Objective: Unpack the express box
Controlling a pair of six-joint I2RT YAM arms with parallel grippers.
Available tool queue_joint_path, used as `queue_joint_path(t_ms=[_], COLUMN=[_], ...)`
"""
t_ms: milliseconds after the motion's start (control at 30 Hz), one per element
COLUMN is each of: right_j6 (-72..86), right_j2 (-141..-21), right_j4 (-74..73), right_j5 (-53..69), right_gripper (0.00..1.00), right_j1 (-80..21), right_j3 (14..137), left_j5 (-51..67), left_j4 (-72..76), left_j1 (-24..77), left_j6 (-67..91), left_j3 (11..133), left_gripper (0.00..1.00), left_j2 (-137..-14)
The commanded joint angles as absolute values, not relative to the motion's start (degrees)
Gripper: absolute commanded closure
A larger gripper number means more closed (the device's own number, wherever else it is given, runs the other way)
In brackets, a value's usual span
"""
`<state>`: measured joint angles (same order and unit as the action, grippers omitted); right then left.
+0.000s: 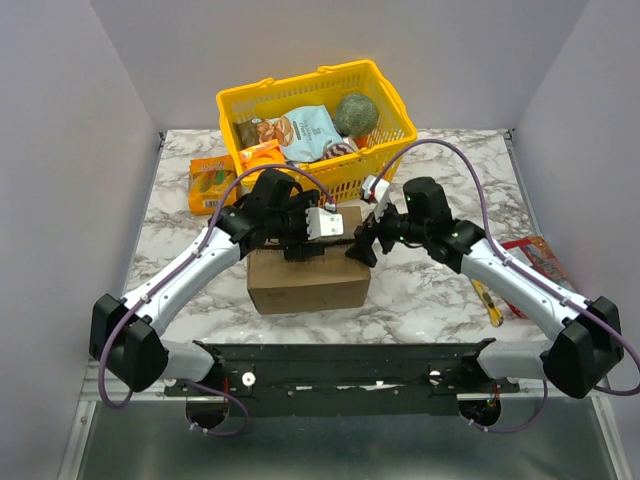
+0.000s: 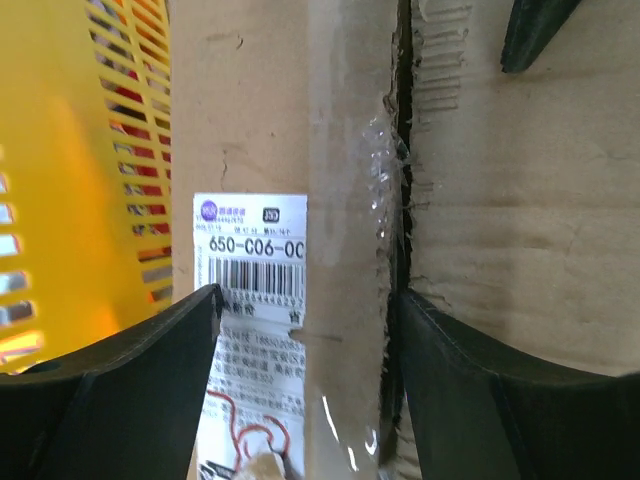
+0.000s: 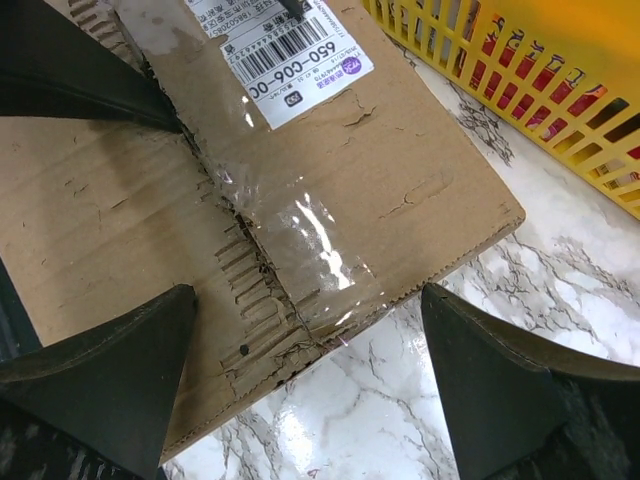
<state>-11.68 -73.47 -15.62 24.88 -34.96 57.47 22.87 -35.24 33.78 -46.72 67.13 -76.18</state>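
Note:
The express box (image 1: 310, 285) is a brown carton in front of the arms with its top flaps down. Its centre seam (image 2: 400, 200) shows torn clear tape. The white label (image 2: 250, 240) lies on the far flap. My left gripper (image 1: 305, 245) hovers over the box top, open, its jaws either side of the labelled flap strip (image 2: 305, 320). My right gripper (image 1: 362, 245) is open over the box's right end (image 3: 305, 340), one finger over cardboard, the other over the table. The box (image 3: 400, 170) and label (image 3: 300, 50) show in the right wrist view. Neither gripper holds anything.
A yellow plastic basket (image 1: 390, 95) with snack bags stands just behind the box, close to its far edge (image 2: 80, 180) (image 3: 520, 80). A small orange snack box (image 1: 212, 185) lies at the back left. A red packet (image 1: 535, 260) lies at the right on the marble table (image 1: 440, 290).

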Motion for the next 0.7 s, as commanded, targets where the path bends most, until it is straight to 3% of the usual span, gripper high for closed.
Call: queue_joint_path(t_ms=[0, 67, 267, 367, 433, 500, 667], right_j6=[-13.7, -14.1, -15.3, -16.3, -16.7, -17.6, -21.5], right_j2=[-73.8, -73.4, -71.1, -70.0, -69.3, -68.4, -64.1], right_j4=[-20.5, -20.6, -20.7, -21.1, -21.1, -21.7, -26.1], right_j5=[21.1, 21.1, 20.9, 20.7, 20.4, 20.8, 26.4], right_gripper=[0.00, 0.00, 0.00, 0.00, 0.00, 0.00, 0.00], right_j1=[-35.9, -35.9, -35.9, -35.9, -35.9, -36.0, -35.9], right_j3=[53.7, 53.2, 50.6, 49.0, 48.3, 48.3, 54.9], left_j5=[18.0, 15.6, 13.9, 12.4, 11.9, 11.7, 15.0], left_j4=[-32.2, -28.4, -24.8, -29.9, -31.4, -31.5, -34.0], left_j1=[35.9, 36.5, 36.3, 36.1, 35.6, 35.4, 34.4], left_j6=[-51.9, -51.4, -46.0, -45.1, -44.2, -44.1, -38.7], left_j3=[64.2, 62.8, 67.4, 71.9, 72.7, 71.7, 72.2], left_gripper=[0.01, 0.02, 0.34, 0.56, 0.84, 1.00, 1.00], left_j2=[-76.6, -75.5, -70.4, -72.1, -73.2, -73.0, -73.0])
